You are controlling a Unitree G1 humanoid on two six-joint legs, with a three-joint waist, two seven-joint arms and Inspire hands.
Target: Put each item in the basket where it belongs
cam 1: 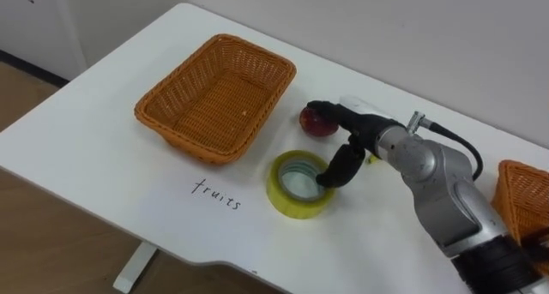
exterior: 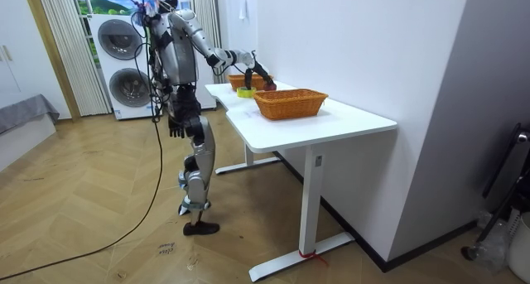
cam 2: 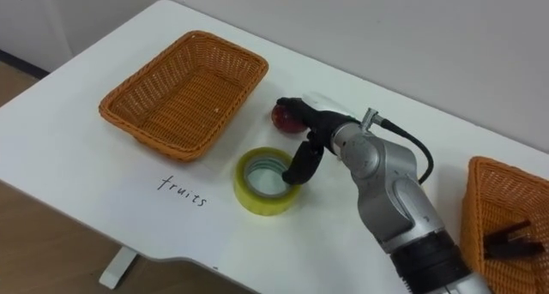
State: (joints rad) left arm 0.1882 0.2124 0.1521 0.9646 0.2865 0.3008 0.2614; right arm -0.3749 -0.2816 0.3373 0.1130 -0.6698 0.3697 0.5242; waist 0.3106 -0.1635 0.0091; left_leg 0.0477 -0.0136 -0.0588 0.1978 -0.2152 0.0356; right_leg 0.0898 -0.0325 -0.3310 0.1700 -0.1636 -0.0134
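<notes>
I saw right hand [cam 2: 313,123], fingers stretched out, above tape roll [cam 2: 257,195], tips by red apple [cam 2: 281,116]. Apple sat just beside fruit basket [cam 2: 146,131]. Right eye view showed second basket [cam 2: 506,183], dark thing [cam 2: 510,241] inside. Room view showed left hand [exterior: 175,128] by hip; could not tell fingers. Roll sat near table [cam 2: 86,157] edge.

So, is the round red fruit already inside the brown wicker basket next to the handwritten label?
No, the round red fruit lies on the white table beside the empty brown wicker basket.

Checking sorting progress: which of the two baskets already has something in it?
The basket on the robot's right, holding a dark object; the left basket beside the handwritten label is empty.
</notes>
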